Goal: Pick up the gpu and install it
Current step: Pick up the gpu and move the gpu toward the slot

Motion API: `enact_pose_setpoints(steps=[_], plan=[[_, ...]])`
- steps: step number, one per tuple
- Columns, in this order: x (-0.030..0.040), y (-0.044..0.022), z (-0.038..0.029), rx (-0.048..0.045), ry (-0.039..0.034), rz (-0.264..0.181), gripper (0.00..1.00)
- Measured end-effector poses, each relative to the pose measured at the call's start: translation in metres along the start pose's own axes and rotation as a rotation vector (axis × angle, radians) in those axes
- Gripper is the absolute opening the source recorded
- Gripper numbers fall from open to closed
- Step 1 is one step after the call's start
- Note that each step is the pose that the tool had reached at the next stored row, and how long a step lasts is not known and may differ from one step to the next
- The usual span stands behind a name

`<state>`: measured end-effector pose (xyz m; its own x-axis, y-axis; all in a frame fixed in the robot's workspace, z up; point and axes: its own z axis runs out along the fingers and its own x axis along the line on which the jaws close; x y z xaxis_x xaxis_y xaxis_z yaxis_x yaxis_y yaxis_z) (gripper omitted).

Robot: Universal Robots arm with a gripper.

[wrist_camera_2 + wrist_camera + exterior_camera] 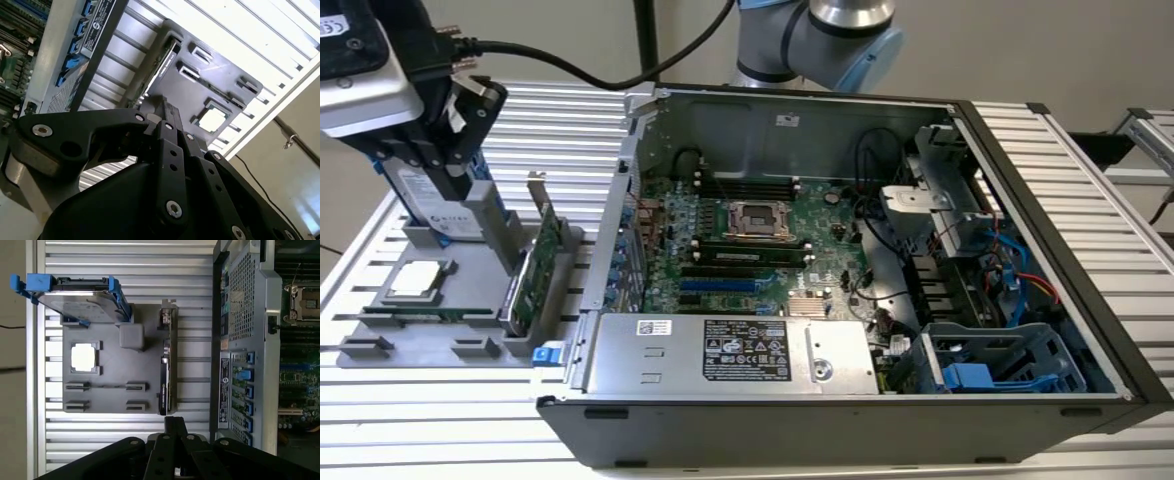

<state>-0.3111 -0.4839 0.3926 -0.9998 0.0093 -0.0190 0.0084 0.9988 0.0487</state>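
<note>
gripper [175, 424]: is hanging above the grey fixture without touching anything on it. In both wrist views its fingers [167, 112] are pressing together on nothing. In the exterior view it is showing in front of the hard drive, at the exterior view's left of the computer case.
gpu [534, 262]: is standing on its long edge in a slot of the fixture, along the side nearest the computer case and outside it. Its silver bracket is rising at the end nearer the hard drive. It is not yet lifted.
fixture [460, 300]: is lying flat on the slatted table, just beside the computer case.
hard drive [80, 310]: is standing in the fixture with blue rails on its sides.
processor chip [83, 357]: is lying flat in a square recess of the fixture, apart from the gpu.
computer case [854, 425]: is lying open on its side, and its motherboard [747, 250] is facing up.
table [1067, 150]: is carrying the fixture and the computer case.
</note>
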Motion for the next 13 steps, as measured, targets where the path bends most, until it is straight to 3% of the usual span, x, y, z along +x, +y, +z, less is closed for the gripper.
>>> enact_pose_setpoints(steps=[13], plan=[[0.0009, -0.0023, -0.0001, 0.0000, 0.0022, 0.000, 0.00]])
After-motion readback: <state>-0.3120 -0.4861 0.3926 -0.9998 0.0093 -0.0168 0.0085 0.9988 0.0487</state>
